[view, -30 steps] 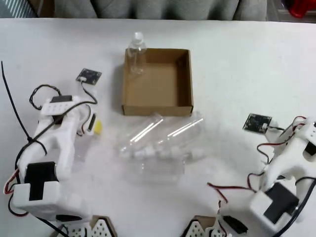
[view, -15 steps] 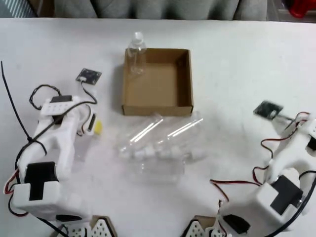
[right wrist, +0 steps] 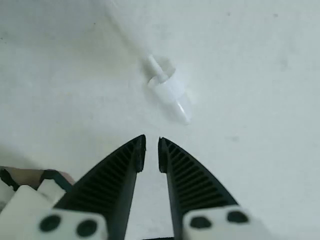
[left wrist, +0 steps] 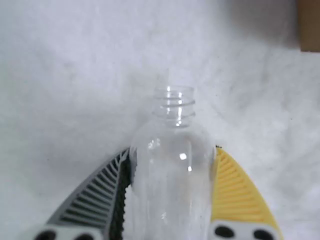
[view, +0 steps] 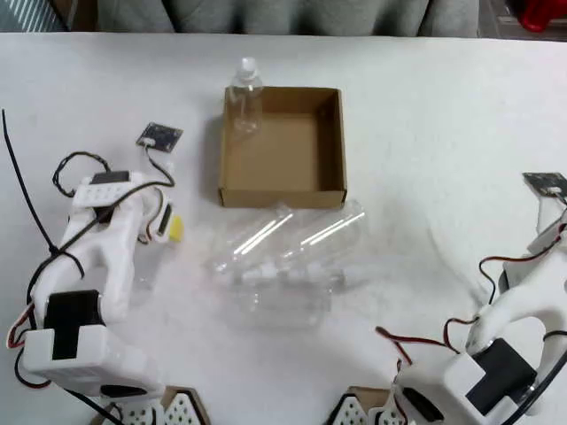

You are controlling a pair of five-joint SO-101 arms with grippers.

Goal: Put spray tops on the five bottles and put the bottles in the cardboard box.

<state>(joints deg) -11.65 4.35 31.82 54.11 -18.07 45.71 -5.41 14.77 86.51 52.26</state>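
Gripping an uncapped bottle on the left, with the right tips near a loose spray top

The left gripper (left wrist: pixel 172 152) is clamped on a clear bottle (left wrist: pixel 172 195). Its grey finger (left wrist: pixel 95 200) presses one side of the body and its yellow finger (left wrist: pixel 235 190) presses the other. The bottle's threaded neck juts out past the fingertips and carries no top. In the high view this gripper sits at the left of the white table (view: pixel 425 106), well apart from the box, with its yellow finger showing beside the arm.

The right gripper (right wrist: pixel 151 144) has its two black fingers drawn together, with only a sliver of a gap between the tips and nothing in it. It hangs above bare table. A white spray top (right wrist: pixel 167 87) lies on its side on the surface a little beyond the tips, apart from them.

The cardboard box (view: pixel 282 197) sits open at the middle of the table. A capped bottle (view: pixel 244 93) stands upright in its far left corner. Just in front of the box lies a heap of loose bottles (view: pixel 283 257), clear and on their sides, some slanted toward the box. Their exact number is hard to tell, and small white pieces show among them.
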